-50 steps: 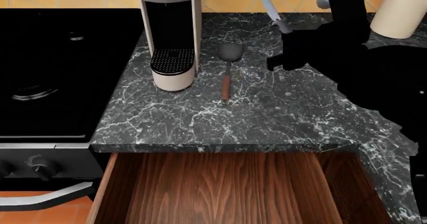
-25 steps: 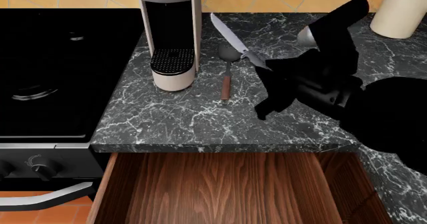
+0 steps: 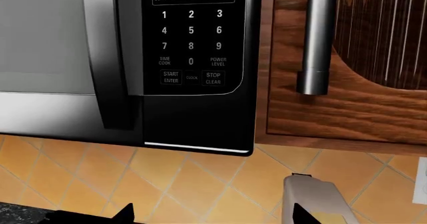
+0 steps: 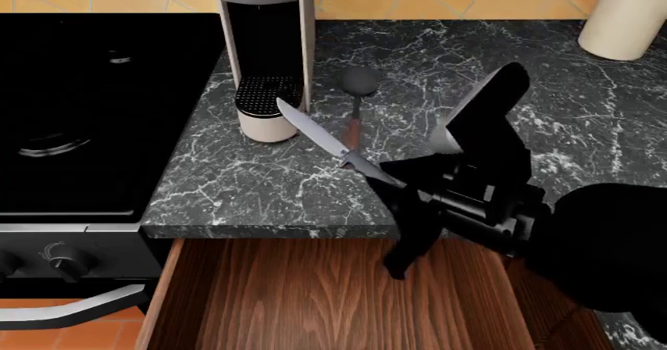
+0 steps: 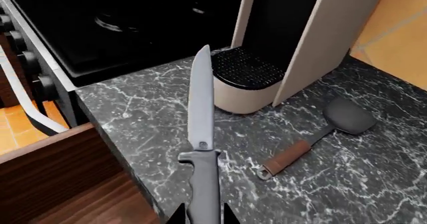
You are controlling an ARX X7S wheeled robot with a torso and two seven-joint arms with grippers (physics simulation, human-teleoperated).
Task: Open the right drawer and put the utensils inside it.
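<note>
The right gripper's point(image 4: 401, 190) jaws clamp the dark grey handle of the silver-bladed knife point(image 4: 318, 137), held above the black marble worktop point(image 4: 261, 194), near the open reddish-brown wooden drawer point(image 4: 344, 295). The wooden-handled grey spatula point(image 4: 355, 104) lies beside the white coffee machine point(image 4: 265, 53). The left gripper's jaws: cannot tell (only dark tips show).

Black marble counter point(image 4: 271, 186) with white veining, reddish-brown wood-grain drawer point(image 4: 354, 295), silver-bladed knife point(image 5: 200, 134) with a dark grey handle, spatula point(image 5: 320, 136) — dark grey head, reddish-brown handle — plus cream-and-black coffee machine point(image 4: 265, 53).
</note>
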